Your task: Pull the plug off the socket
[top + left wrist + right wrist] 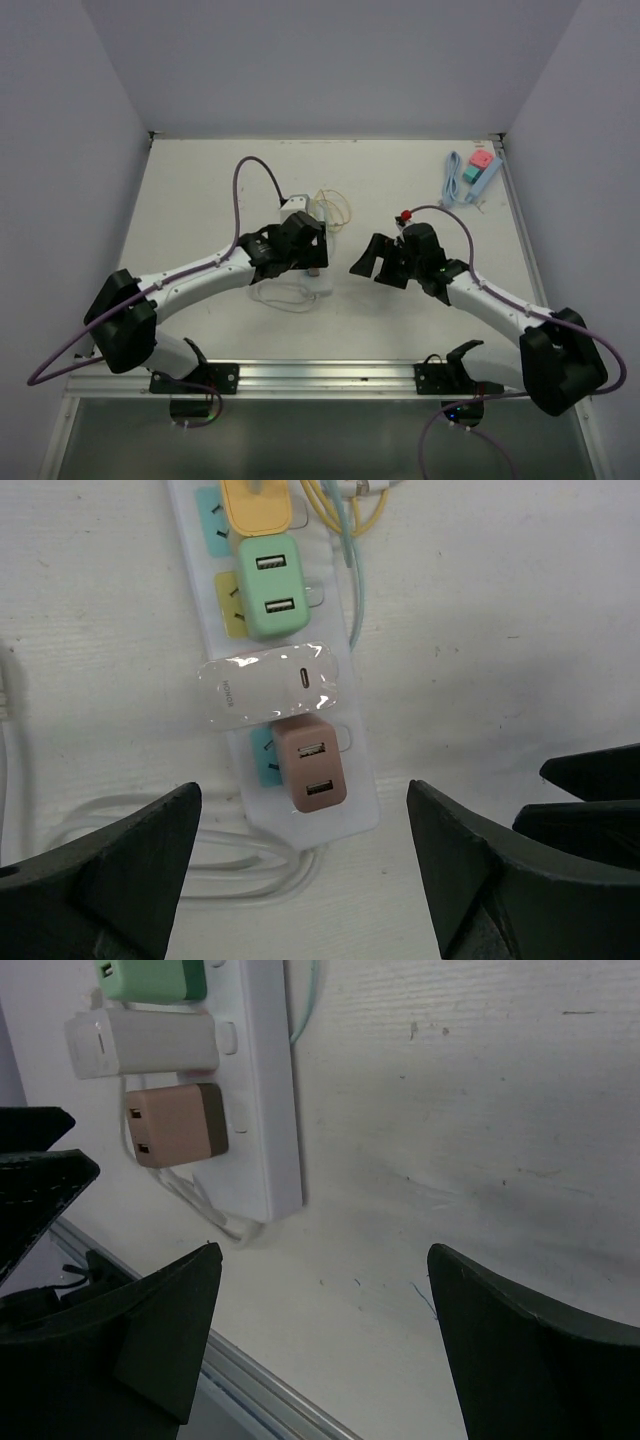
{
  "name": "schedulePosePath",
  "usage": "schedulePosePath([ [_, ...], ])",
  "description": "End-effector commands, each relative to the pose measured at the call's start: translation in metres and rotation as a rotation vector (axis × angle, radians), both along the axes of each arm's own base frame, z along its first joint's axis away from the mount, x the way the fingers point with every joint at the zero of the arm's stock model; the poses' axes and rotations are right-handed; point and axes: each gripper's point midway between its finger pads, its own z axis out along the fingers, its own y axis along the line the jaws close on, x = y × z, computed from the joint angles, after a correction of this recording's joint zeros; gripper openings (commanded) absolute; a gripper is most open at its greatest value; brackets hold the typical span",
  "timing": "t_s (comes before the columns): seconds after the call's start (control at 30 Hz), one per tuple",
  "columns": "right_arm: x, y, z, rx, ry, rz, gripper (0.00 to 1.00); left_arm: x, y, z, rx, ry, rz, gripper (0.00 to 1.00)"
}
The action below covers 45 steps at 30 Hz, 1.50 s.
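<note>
- The left claw (pixel 303 790) hangs over the power strip (pixel 362 805), fingers spread wide, gripping nothing.
- Between its fingers, at the strip's 6 o'clock end, sits a pink plug (pixel 310 765).
- Going toward 12 o'clock along the strip come a white plug (pixel 265 685), a green plug (pixel 270 585) and a yellow plug (pixel 255 505), all seated in their sockets.
- A white cord (pixel 240 865) loops on the table (pixel 520 630) at the strip's 6 o'clock end.
- The right claw (pixel 323 1252) is at 3 o'clock of the strip, apart from it, also spread and empty.
</note>
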Motion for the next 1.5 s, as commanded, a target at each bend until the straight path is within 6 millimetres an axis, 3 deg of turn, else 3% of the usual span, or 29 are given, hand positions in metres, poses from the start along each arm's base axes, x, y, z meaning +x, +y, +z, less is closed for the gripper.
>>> schedulePosePath([
  [0.0, 0.019, 0.033, 0.013, 0.123, -0.057, 0.034, 0.87, 0.012, -0.007, -0.001, -0.046, -0.009, -0.049, 0.85],
  [0.2, 0.033, 0.057, 0.007, 0.131, -0.045, 0.064, 0.83, 0.02, -0.011, -0.009, -0.052, 0.018, -0.064, 0.76],
  [0.63, 0.035, 0.063, -0.007, 0.11, -0.035, 0.115, 0.82, 0.012, -0.029, -0.035, -0.036, 0.117, -0.049, 0.58],
  [0.73, 0.034, 0.068, -0.011, 0.134, -0.017, 0.12, 0.81, 0.013, -0.029, -0.037, -0.033, 0.122, -0.036, 0.44],
  [0.87, 0.035, 0.078, -0.009, 0.186, -0.02, 0.125, 0.79, 0.009, -0.024, -0.039, -0.083, 0.131, -0.007, 0.19],
  [1.0, 0.034, 0.086, -0.011, 0.176, -0.023, 0.144, 0.79, 0.011, -0.018, -0.035, -0.157, 0.11, 0.017, 0.03],
  [1.13, 0.035, 0.089, -0.025, 0.178, 0.01, 0.133, 0.79, 0.01, -0.009, -0.032, -0.212, 0.091, 0.036, 0.0],
  [1.47, 0.039, 0.118, -0.028, 0.2, 0.005, 0.18, 0.79, 0.008, 0.009, -0.031, -0.385, 0.064, 0.064, 0.0],
])
